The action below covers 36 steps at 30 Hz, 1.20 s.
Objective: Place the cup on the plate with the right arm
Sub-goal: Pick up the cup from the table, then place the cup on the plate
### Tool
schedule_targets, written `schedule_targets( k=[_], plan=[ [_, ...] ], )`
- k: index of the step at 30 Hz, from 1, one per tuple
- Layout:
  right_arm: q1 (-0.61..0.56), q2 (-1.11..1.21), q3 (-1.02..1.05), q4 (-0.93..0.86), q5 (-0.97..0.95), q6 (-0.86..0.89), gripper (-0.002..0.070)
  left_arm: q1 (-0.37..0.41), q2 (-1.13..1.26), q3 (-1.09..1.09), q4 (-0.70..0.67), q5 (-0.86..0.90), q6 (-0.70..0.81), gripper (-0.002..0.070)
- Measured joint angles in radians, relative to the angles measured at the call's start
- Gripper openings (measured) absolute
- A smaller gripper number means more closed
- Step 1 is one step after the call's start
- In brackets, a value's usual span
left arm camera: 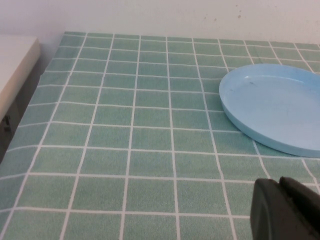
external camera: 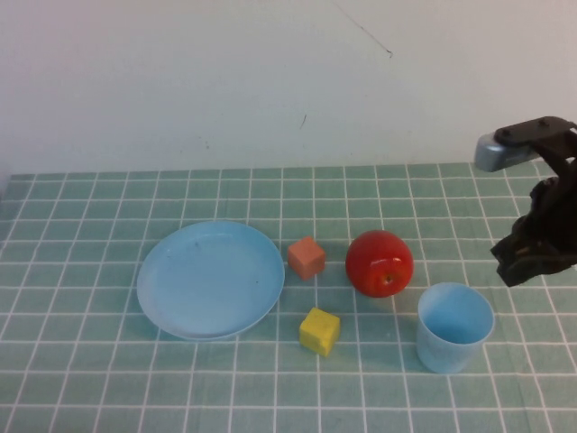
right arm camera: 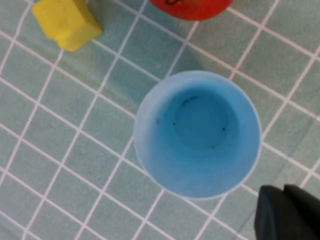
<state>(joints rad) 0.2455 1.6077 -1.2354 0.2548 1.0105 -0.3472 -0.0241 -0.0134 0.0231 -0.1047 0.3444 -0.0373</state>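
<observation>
The light blue cup (external camera: 454, 327) stands upright and empty on the green tiled cloth at the front right; the right wrist view looks straight down into it (right arm camera: 197, 132). The light blue plate (external camera: 211, 279) lies flat left of centre and shows in the left wrist view (left arm camera: 275, 107). My right gripper (external camera: 527, 257) hangs above the table just right of and behind the cup, not touching it; its fingers (right arm camera: 287, 212) are pressed together and hold nothing. My left gripper (left arm camera: 285, 210) is out of the high view, well above the cloth near the plate, shut and empty.
A red apple (external camera: 380, 262) sits just left of and behind the cup. An orange cube (external camera: 306, 257) and a yellow cube (external camera: 320, 331) lie between the plate and the apple. A white wall runs behind the table. A pale ledge (left arm camera: 15, 65) borders the cloth.
</observation>
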Motion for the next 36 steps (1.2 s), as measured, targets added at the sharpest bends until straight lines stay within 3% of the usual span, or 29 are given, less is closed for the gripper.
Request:
schedule_targets(
  k=[3, 7, 9, 17, 19, 22, 26, 28, 36],
  plan=[
    [0.01, 0.05, -0.022, 0.04, -0.008, 0.009, 0.0085, 0.0, 0.0, 0.0, 0.0, 0.0, 0.0, -0.0003],
    [0.01, 0.11, -0.041, 0.085, -0.021, 0.019, 0.0314, 0.0, 0.0, 0.0, 0.0, 0.0, 0.0, -0.0003],
    [0.01, 0.136, -0.041, 0.089, -0.023, 0.017, 0.0387, 0.0, 0.0, 0.0, 0.0, 0.0, 0.0, -0.0003],
    [0.01, 0.233, -0.041, 0.054, -0.048, 0.015, 0.0442, 0.0, 0.0, 0.0, 0.0, 0.0, 0.0, -0.0003],
    [0.01, 0.254, -0.044, 0.049, -0.056, 0.015, 0.0435, 0.0, 0.0, 0.0, 0.0, 0.0, 0.0, -0.0003],
    [0.01, 0.287, -0.048, 0.048, -0.062, 0.006, 0.0366, 0.0, 0.0, 0.0, 0.0, 0.0, 0.0, -0.0003],
    [0.01, 0.329, -0.067, 0.036, -0.052, -0.034, 0.0115, 0.0, 0.0, 0.0, 0.0, 0.0, 0.0, -0.0003],
    [0.01, 0.331, -0.101, 0.029, -0.036, -0.042, 0.0052, 0.0, 0.0, 0.0, 0.0, 0.0, 0.0, -0.0003],
    [0.048, 0.304, -0.388, 0.074, 0.026, -0.076, 0.0018, 0.0, 0.0, 0.0, 0.0, 0.0, 0.0, -0.0003]
  ],
)
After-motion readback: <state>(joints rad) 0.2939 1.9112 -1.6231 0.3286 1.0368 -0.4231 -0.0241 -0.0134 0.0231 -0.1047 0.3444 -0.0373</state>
